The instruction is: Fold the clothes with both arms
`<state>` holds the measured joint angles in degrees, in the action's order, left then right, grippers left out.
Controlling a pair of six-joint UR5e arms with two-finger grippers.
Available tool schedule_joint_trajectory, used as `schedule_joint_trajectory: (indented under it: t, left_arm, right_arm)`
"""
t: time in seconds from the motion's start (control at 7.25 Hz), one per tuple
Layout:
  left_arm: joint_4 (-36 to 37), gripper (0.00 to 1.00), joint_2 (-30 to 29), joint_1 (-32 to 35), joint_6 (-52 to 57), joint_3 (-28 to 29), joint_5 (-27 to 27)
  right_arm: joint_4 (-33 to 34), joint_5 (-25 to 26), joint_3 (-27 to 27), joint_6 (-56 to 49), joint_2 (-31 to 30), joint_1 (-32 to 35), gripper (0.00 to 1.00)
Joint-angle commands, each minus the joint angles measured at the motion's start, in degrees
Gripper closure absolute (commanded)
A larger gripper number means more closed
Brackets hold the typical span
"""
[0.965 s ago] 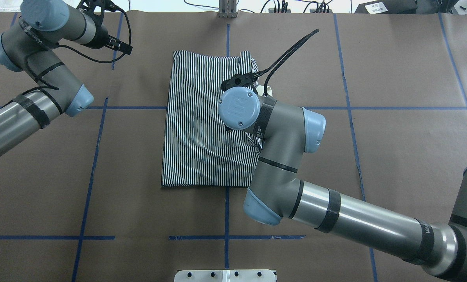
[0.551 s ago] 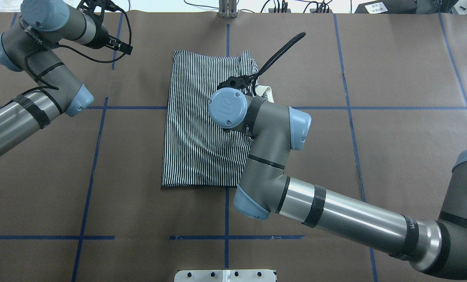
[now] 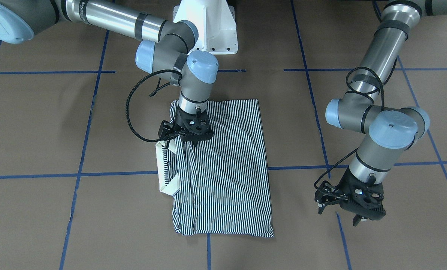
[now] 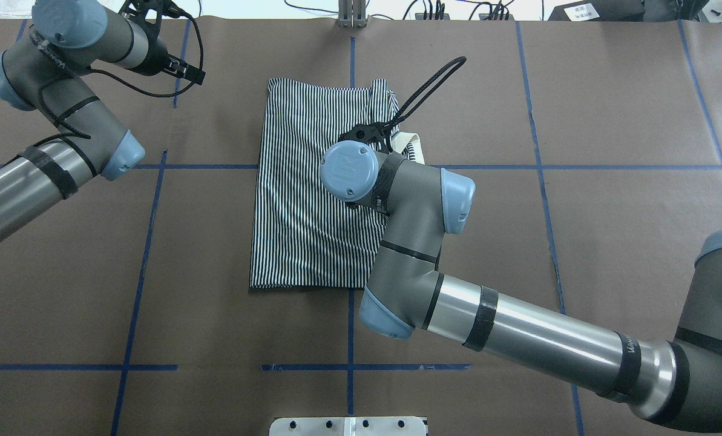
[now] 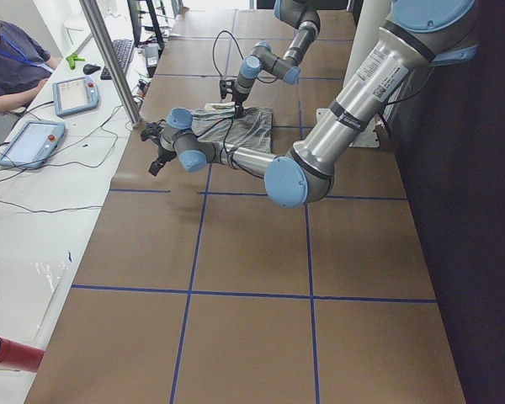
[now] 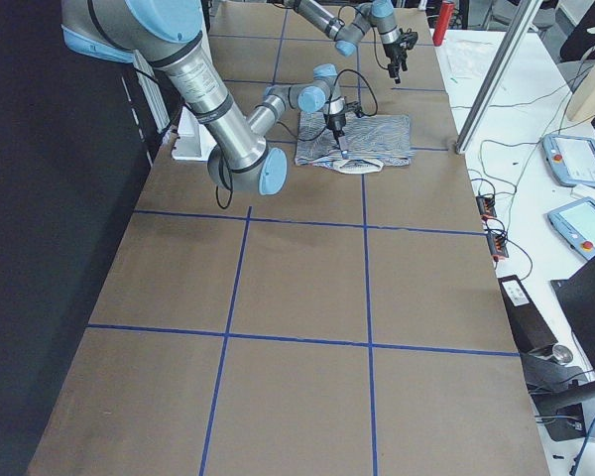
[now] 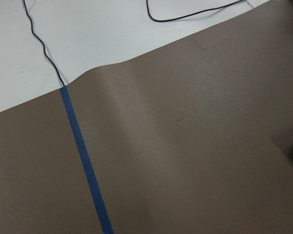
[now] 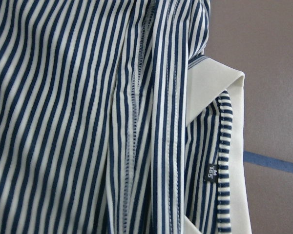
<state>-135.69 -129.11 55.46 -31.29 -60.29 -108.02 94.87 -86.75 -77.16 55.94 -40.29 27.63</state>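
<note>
The striped polo shirt lies folded into a tall rectangle at the table's middle. Its cream collar sticks out at one side. My right gripper points straight down onto the shirt beside the collar, its fingertips apart over a raised ridge of striped fabric. The right wrist view shows that fold and the collar close up, with no fingers in it. My left gripper hangs open and empty over bare paper, well off the shirt, near the table's far edge.
Brown paper with blue tape lines covers the table. The white pedestal base stands at the robot's side. A metal post and cables sit at the far edge. An operator and tablets are beyond it.
My right arm has moved towards the shirt's middle, the overhead view's left, and more of the collar shows. The left arm has not moved.
</note>
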Motion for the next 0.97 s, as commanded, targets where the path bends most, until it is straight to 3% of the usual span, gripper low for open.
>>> schedule_joint_trajectory:
  t: [0.0, 0.41, 0.83]
  left_arm:
    - [0.1, 0.0, 0.0, 0.0, 0.0, 0.0, 0.0]
    - [0.1, 0.0, 0.0, 0.0, 0.0, 0.1, 0.0]
    - [0.1, 0.0, -0.1, 0.0, 0.0, 0.1, 0.0]
  right_arm:
    - [0.8, 0.0, 0.1, -0.7, -0.4, 0.2, 0.01]
    - [3.5, -2.2, 0.0, -4.0, -0.7, 2.7, 0.01]
    - [3.5, -2.6, -1.9, -6.6, -5.2, 5.2, 0.01]
